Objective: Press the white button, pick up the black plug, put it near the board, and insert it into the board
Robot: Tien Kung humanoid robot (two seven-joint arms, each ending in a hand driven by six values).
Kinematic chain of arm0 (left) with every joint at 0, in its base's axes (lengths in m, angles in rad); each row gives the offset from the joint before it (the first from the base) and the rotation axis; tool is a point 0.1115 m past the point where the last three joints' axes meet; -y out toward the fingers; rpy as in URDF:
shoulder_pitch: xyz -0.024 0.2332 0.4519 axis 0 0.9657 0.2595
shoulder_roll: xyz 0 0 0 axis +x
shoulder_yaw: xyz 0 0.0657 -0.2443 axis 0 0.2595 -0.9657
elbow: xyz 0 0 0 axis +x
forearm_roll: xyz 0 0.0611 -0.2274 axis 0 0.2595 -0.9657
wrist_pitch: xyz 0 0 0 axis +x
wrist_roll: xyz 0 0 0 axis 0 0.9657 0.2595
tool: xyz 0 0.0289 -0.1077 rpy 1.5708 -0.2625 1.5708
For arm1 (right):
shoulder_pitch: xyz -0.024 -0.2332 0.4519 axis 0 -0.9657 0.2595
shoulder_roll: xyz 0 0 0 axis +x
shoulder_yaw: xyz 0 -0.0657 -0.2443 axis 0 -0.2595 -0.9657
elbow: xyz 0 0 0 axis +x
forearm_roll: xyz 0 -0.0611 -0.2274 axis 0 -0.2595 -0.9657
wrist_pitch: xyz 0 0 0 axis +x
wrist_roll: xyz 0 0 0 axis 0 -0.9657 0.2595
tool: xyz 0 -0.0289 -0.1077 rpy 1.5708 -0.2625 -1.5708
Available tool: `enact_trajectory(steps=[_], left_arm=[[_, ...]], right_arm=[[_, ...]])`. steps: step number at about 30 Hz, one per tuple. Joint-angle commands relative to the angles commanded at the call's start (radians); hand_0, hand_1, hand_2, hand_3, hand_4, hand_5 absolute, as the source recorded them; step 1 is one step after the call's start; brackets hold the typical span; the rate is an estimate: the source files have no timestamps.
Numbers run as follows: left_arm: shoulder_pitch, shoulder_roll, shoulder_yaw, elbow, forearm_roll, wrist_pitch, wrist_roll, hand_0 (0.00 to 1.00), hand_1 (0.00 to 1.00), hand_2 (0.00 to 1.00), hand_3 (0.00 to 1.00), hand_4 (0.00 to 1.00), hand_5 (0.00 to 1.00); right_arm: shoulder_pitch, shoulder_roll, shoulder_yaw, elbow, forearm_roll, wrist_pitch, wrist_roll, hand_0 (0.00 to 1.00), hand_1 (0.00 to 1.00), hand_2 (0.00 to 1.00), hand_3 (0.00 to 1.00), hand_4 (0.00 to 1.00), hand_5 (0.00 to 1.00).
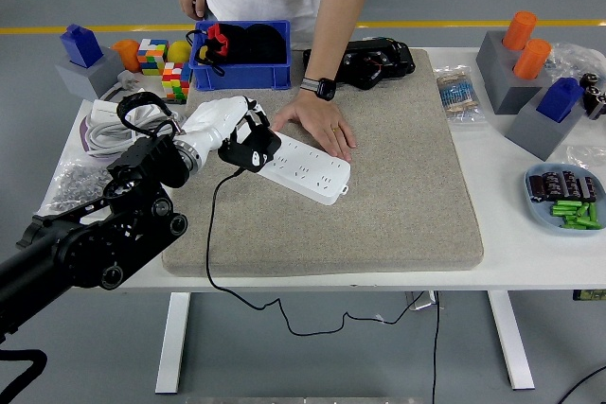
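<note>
1. While the left arm reaches in over the near-left corner of the mat (398, 196), the cord (213, 262) trails down from the robot hand (232, 130), across the mat's near edge and off the bench (530, 253) below it.
2. The robot hand has its white fingers curled round the black plug (249, 149) and grips it; the plug hangs just under and to the right of the palm, over the left end of the board (303, 166).
3. From here I cannot tell whether the plug's pins touch the board or hang just above it.
4. The board lies on the mat, running away from the robot hand to the right; its nearest sockets are right below the plug.
5. Just beyond the plug, to the far right of the robot hand, a person's hand (317, 127) rests flat on the board's far edge, apparently steadying it.
6. I judge the step to be insertion: the plug is picked up and already brought to the board.
7. The next move calls for squaring the pins with a socket and pressing straight down, without sliding the board.
8. The right arm is not in view.
</note>
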Motion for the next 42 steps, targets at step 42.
enact_trajectory(steps=[42], left_arm=[[-0.044, -0.056, 0.026, 0.130, 0.031, -0.019, 0.113, 0.080, 0.236, 0.323, 0.544, 0.539, 0.002]], right_arm=[[-0.002, -0.005, -0.027, -0.001, 0.012, -0.001, 0.001, 0.613, 0.557, 0.590, 0.535, 0.642, 0.315]])
